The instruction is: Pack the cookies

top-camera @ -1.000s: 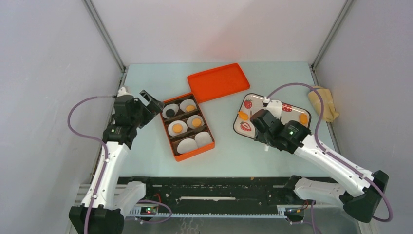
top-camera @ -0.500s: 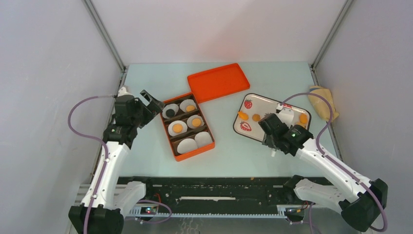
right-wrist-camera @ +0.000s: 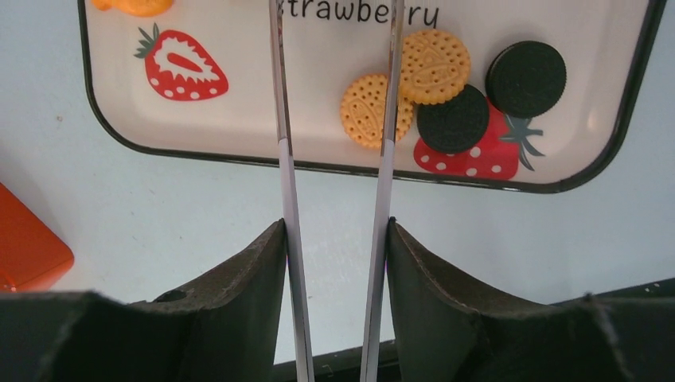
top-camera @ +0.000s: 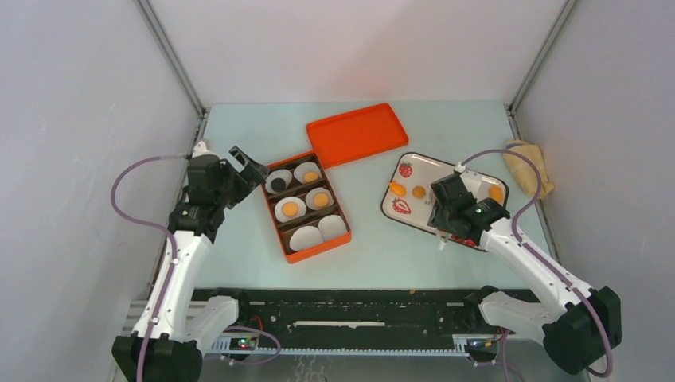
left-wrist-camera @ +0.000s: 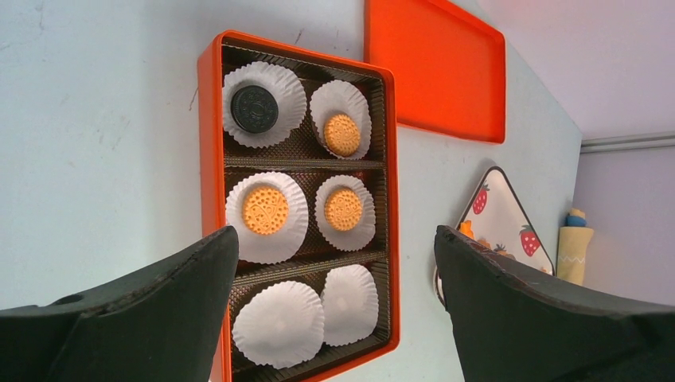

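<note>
Three orange-yellow cookies (left-wrist-camera: 342,134) (left-wrist-camera: 265,210) (left-wrist-camera: 343,208) and one dark cookie (left-wrist-camera: 255,109) lie in paper cups in the orange box (left-wrist-camera: 208,143). Its two near cups (left-wrist-camera: 278,324) are empty. My left gripper (left-wrist-camera: 334,235) is open beside the box's left side (top-camera: 248,167). My right gripper (right-wrist-camera: 334,227) holds thin white tongs (right-wrist-camera: 282,159), above the near edge of the strawberry tray (right-wrist-camera: 231,119). The tong arms stand apart. Two orange-yellow cookies (right-wrist-camera: 434,66) (right-wrist-camera: 362,111) and two dark ones (right-wrist-camera: 525,78) lie on the tray by the right tong arm.
The orange lid (top-camera: 357,133) lies behind the box. In the top view two more cookies (top-camera: 419,191) (top-camera: 496,193) and an orange piece (top-camera: 396,189) lie on the tray (top-camera: 422,167). A yellowish bundle (top-camera: 529,167) sits at the right wall.
My right arm has moved down and a little to the right, uncovering a cookie near the tray's middle. The left arm has not moved.
</note>
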You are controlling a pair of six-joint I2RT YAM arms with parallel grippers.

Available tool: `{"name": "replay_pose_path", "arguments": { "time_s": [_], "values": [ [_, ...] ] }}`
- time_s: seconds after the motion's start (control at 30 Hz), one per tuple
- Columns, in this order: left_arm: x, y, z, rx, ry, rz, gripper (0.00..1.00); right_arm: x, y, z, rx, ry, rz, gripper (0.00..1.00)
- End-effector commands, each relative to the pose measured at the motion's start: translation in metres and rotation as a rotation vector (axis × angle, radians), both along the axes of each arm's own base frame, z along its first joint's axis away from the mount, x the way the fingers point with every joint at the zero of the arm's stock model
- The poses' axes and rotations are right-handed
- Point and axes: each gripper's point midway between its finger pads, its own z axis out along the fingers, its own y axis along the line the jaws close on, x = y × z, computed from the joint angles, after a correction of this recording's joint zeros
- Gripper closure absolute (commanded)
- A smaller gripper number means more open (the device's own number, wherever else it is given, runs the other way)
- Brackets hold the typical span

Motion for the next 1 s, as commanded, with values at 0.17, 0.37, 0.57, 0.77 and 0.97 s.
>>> {"name": "replay_pose_path", "arguments": {
  "time_s": [0.17, 0.37, 0.57, 0.77, 0.97],
  "values": [
    [0.010, -0.002, 0.010, 0.004, -0.044, -0.006, 0.03, 0.032, 0.004, 0.003, 0.050, -0.057, 0.016, 0.48],
    [0.011, -0.004, 0.003, -0.004, -0.029, -0.014, 0.03, 0.036, 0.005, 0.005, 0.083, -0.064, 0.029, 0.67],
    [0.009, -0.004, 0.007, -0.004, -0.042, -0.012, 0.03, 0.035, 0.012, 0.028, 0.109, -0.113, 0.060, 0.76],
    [0.007, 0.001, 0.013, 0.007, -0.051, 0.008, 0.03, 0.028, 0.046, 0.084, 0.119, -0.212, 0.167, 0.77],
    [0.008, -0.001, 0.010, 0.000, -0.035, 0.004, 0.03, 0.008, 0.120, 0.116, 0.188, -0.243, 0.384, 0.77]
  ]
}}
